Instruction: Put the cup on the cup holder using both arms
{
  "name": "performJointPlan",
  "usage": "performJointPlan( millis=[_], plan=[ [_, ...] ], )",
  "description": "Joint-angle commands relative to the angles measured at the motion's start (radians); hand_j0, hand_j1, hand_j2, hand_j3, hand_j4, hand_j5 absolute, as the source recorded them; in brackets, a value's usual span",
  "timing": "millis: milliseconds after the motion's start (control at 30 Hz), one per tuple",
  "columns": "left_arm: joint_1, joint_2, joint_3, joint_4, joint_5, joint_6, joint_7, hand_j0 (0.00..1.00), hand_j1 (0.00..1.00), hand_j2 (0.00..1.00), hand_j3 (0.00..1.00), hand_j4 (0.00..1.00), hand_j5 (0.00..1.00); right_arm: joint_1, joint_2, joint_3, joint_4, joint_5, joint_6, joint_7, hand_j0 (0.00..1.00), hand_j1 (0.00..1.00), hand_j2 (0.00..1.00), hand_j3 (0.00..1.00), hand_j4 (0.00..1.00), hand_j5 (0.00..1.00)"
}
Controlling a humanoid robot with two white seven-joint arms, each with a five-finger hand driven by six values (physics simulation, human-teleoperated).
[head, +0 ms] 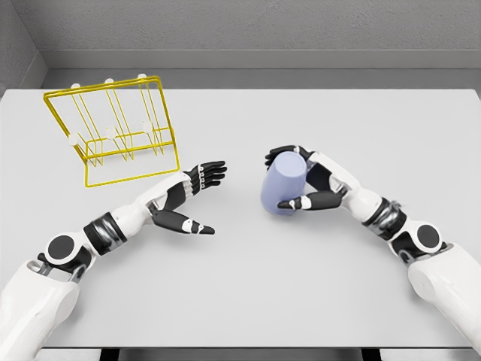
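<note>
A pale blue-lilac cup (pixel 283 184) is held right of the table's middle, tilted with its top toward the far right. My right hand (pixel 294 179) is shut on it, fingers over the far rim and thumb along the near side. My left hand (pixel 201 197) hovers open left of the cup, palm facing it, fingers stretched and thumb spread low; a clear gap separates it from the cup. The yellow wire cup holder (pixel 113 128) with white-tipped pegs stands at the far left of the table.
The grey table (pixel 248 286) spans the view, with its front edge at the bottom. A grey wall runs behind the far edge. Nothing else lies on the table.
</note>
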Motion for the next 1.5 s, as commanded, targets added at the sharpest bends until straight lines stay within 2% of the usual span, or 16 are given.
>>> performJointPlan(
  millis=[0,133,367,633,800,867,1000,1300,1467],
  plan=[
    [0.0,0.005,0.0,-0.001,0.004,-0.001,0.0,1.0,1.0,1.0,1.0,1.0,1.0,0.0,0.021,0.006,0.0,0.012,0.001,0.0,0.74,0.74,0.74,0.74,0.74,0.74],
    [-0.002,0.005,0.029,-0.003,-0.051,0.001,0.0,1.0,1.0,1.0,1.0,1.0,1.0,0.0,0.05,0.015,0.007,0.018,0.001,0.0,0.74,0.74,0.74,0.74,0.74,0.74],
    [0.0,-0.002,0.031,0.002,-0.051,0.001,0.0,1.0,1.0,1.0,1.0,1.0,1.0,-0.008,0.093,0.017,0.013,0.041,0.038,0.0,0.74,0.74,0.74,0.74,0.74,0.74],
    [0.002,0.0,0.045,0.002,-0.051,0.001,0.0,1.0,1.0,1.0,1.0,1.0,1.0,-0.028,0.131,0.017,0.098,0.092,0.055,0.0,0.74,0.74,0.74,0.74,0.74,0.74],
    [0.0,-0.008,0.046,0.015,-0.051,0.003,0.0,1.0,1.0,1.0,1.0,1.0,1.0,-0.029,0.139,0.018,0.107,0.093,0.06,0.0,0.75,0.75,0.75,0.75,0.75,0.75],
    [-0.003,-0.022,0.046,0.034,-0.051,0.001,0.0,1.0,1.0,1.0,1.0,1.0,1.0,-0.029,0.139,0.018,0.107,0.093,0.06,0.0,0.78,0.78,0.78,0.78,0.78,0.78],
    [-0.003,-0.031,0.046,0.051,-0.051,-0.001,0.0,1.0,1.0,1.0,1.0,1.0,1.0,-0.041,0.142,0.026,0.105,0.102,0.061,0.0,0.99,0.99,0.99,0.99,0.99,0.99],
    [-0.003,-0.043,0.052,0.057,-0.051,-0.002,0.0,1.0,1.0,1.0,1.0,1.0,1.0,-0.054,0.139,0.031,0.105,0.129,0.06,0.0,1.0,1.0,1.0,1.0,1.0,1.0],
    [-0.003,-0.06,0.052,0.058,-0.051,-0.002,0.0,1.0,1.0,1.0,1.0,1.0,1.0,-0.071,0.108,0.034,0.105,0.129,0.06,0.0,1.0,1.0,1.0,1.0,1.0,1.0]
  ],
)
